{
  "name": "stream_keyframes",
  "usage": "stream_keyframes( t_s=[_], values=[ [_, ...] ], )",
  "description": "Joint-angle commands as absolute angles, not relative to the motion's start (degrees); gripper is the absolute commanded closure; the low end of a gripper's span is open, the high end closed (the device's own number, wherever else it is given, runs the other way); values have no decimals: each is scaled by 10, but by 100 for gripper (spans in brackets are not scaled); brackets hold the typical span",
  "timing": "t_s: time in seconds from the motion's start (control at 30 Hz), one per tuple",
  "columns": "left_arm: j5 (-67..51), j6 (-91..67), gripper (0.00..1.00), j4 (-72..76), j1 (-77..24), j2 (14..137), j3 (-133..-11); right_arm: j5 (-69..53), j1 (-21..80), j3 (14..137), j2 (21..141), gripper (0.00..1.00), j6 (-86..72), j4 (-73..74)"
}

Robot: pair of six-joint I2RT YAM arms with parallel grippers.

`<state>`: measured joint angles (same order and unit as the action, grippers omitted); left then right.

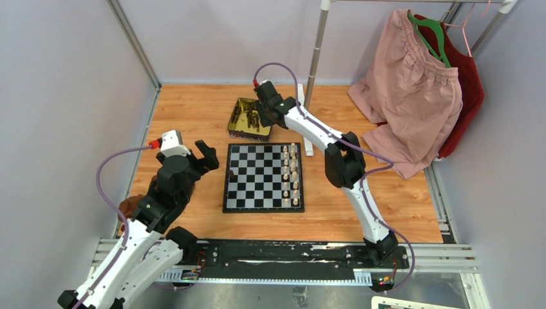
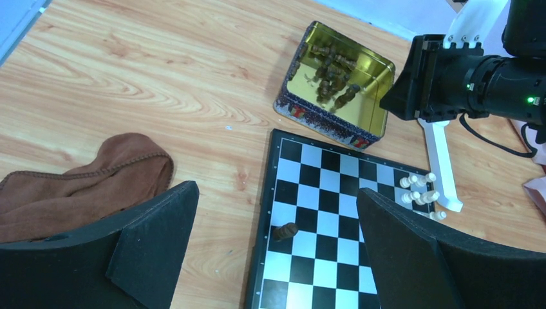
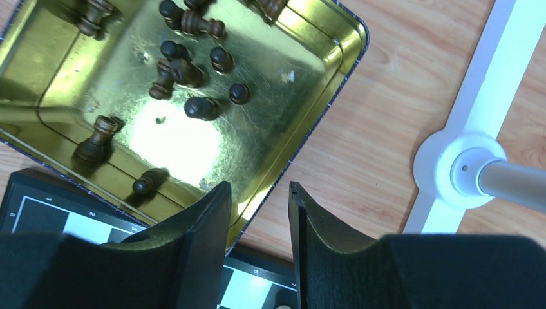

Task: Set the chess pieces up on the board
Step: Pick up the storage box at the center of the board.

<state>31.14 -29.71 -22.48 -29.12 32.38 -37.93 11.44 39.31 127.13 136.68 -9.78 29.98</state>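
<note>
Over the gold tin (image 3: 270,116) just beyond the chessboard's (image 1: 254,180) far edge, the right gripper (image 3: 261,222) hangs pointing down, its jaws a narrow gap apart with nothing between them; that slim opening suits the small figures below, since each is thin enough to slip between wider jaws. Most of the dark pieces (image 3: 187,71) lie on their sides, scattered across the tin's floor, so the fingers probably need to line up across a piece's stem before closing. On the board, the cream-white pieces (image 1: 290,174) stand upright in two files along the right-hand side, which looks like one army already in place; the files on the opposite side are bare apart from one dark piece (image 2: 285,230) standing near the left edge. The left gripper (image 2: 277,196) waits above that side with its jaws spread wide and empty, plausibly held there to right or shift what arrives. A brown cloth pouch (image 2: 84,180) rests on the wooden table (image 2: 161,77) to its left, well clear of the board; a white rack foot (image 3: 476,167) sits beside the tin, close enough to crowd the right arm's approach.
</note>
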Motion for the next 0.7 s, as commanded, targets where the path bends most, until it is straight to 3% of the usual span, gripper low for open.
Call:
stream_keyframes(
  t_s=[0.0,0.67],
  values=[
    [322,-287,0,-206,-296,326,-387,129,385,1282,1366,57,-121,325],
    [323,-280,0,-197,-296,335,-375,114,369,1276,1401,58,-152,329]
  ],
)
